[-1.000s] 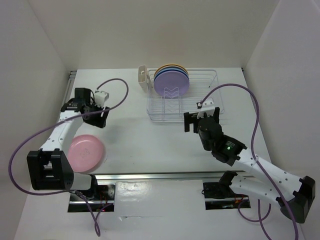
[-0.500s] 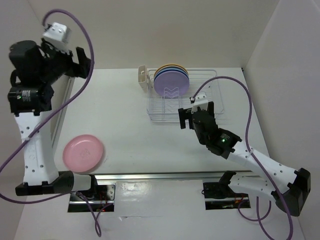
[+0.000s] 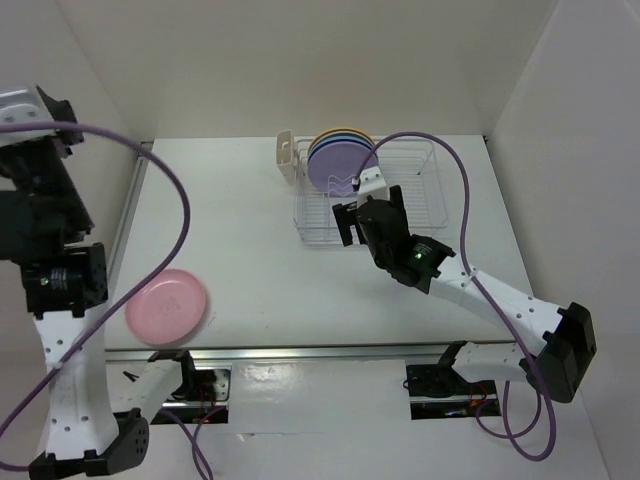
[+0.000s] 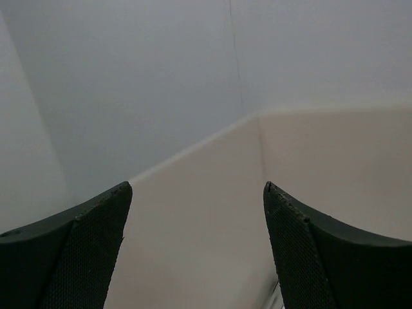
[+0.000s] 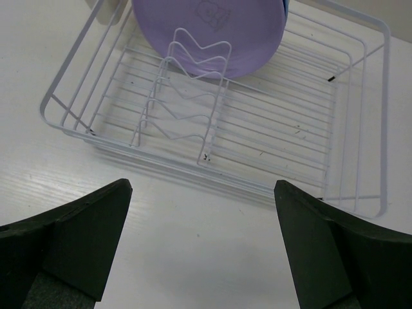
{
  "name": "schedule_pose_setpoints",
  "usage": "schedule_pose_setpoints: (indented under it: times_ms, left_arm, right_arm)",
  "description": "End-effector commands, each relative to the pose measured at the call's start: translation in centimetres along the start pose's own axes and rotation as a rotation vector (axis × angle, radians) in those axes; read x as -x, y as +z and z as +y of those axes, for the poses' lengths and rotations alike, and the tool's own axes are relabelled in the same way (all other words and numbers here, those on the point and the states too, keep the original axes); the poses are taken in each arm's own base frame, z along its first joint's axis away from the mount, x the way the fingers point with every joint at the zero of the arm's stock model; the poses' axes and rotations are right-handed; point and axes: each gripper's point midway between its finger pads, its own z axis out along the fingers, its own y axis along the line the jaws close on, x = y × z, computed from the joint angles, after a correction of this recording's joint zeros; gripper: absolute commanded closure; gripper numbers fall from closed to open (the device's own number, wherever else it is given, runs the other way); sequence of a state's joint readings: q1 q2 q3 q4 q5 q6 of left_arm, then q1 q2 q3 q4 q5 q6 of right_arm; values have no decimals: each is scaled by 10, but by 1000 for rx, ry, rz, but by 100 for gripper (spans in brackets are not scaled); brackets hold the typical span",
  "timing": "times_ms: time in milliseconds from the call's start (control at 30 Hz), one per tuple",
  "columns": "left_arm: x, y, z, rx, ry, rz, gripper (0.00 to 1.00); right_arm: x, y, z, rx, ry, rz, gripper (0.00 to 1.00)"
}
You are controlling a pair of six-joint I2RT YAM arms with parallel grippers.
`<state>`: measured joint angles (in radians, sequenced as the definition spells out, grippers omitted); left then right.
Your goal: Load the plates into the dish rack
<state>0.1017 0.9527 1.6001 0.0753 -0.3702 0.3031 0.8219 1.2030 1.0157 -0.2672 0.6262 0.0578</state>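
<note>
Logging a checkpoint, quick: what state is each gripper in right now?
Left gripper: open, holding nothing.
Right gripper: open, holding nothing, near the white wire dish rack.

Bright, even, diffuse light throws only a faint soft shadow under the dish rack (image 5: 270, 129) just ahead of the right gripper (image 5: 203, 187), while the left gripper (image 4: 196, 187) faces walls (image 4: 161, 84) that look dimmer, greyish and low in contrast beyond its dark fingers (image 4: 64, 257).
</note>
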Motion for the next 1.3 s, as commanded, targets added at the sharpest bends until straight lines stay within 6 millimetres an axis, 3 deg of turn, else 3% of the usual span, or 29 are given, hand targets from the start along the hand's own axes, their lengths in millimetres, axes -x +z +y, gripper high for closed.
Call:
schedule_pose_setpoints:
  times_ms: [0, 67, 133, 167, 233, 267, 400, 533, 567, 600, 633, 667, 700, 733, 800, 833, 900, 933, 1000, 1067, 1167, 1200, 1233, 1267]
  left_arm:
    - [-118, -3, -13, 9, 325, 274, 12]
    - [-187, -43, -36, -94, 267, 469, 20]
    - [-221, -79, -53, -152, 137, 576, 23]
    - [-249, -101, -71, -235, 100, 652, 25]
    - [-270, -127, -79, -231, 5, 751, 26]
    - [-283, -152, -83, -270, -7, 823, 26]
    - [-286, -200, -97, -342, -159, 974, 26]
    - [-254, -226, -128, -576, -292, 1065, 23]
    - [-250, -241, -138, -657, -326, 1136, 23]
    - [-240, -239, -139, -677, -341, 1120, 22]
    - [-217, -229, -140, -696, -378, 1058, 20]
    - [-192, -233, -153, -820, -439, 1029, 19]
    - [-181, -231, -161, -894, -459, 1030, 17]
    - [-140, -212, -160, -929, -491, 920, 17]
    - [-88, -196, -175, -1097, -564, 824, 17]
    - [-35, -183, -169, -1169, -572, 661, 16]
    - [17, -185, -174, -1342, -648, 549, 16]
    - [43, -171, -175, -1388, -649, 447, 16]
    - [61, -174, -178, -1494, -706, 423, 17]
    - [51, -168, -189, -1536, -747, 453, 17]
    - [36, -183, -198, -1646, -915, 642, 22]
    - [45, -175, -200, -1729, -901, 556, 15]
    - [57, -185, -193, -1810, -977, 664, 0]
    - [63, -180, -192, -1826, -976, 656, 0]
  right_arm:
    - [21, -1, -1, 3, 31, -57, 0]
    - [17, -2, -3, -7, 30, -42, 0]
    - [13, -2, -3, -9, 28, -28, 0]
    - [7, -2, -2, -1, 17, -12, 0]
    - [-3, -2, -4, -2, -5, 2, 0]
    - [-7, -1, -3, -2, -7, 4, 0]
    - [-27, -4, -4, 8, -6, 26, 0]
    - [-32, -1, 3, 35, 0, 35, 0]
    - [-30, -1, 5, 46, 5, 28, 0]
    - [-30, 2, 7, 46, 5, 28, 0]
    - [-30, 2, 7, 46, 5, 28, 0]
    - [-34, 4, 8, 45, -3, 40, 0]
    - [-33, 6, 10, 44, -5, 43, 0]
    - [-30, 8, 8, 23, -5, 40, 0]
    - [-31, 11, 9, 22, -13, 51, 0]
    - [-35, 13, 9, 12, -21, 61, 0]
    - [-28, 14, 10, 14, -18, 44, 0]
    - [-26, 15, 13, 26, -17, 45, 0]
    - [-24, 17, 15, 26, -17, 45, 0]
    - [-24, 17, 13, 17, -18, 44, 0]
    - [-29, 19, 6, -26, -18, 39, 0]
    - [-29, 19, 4, -35, -28, 38, 0]
    - [-33, 19, 4, -35, -33, 46, 0]
    - [-30, 17, 3, -35, -27, 37, 0]
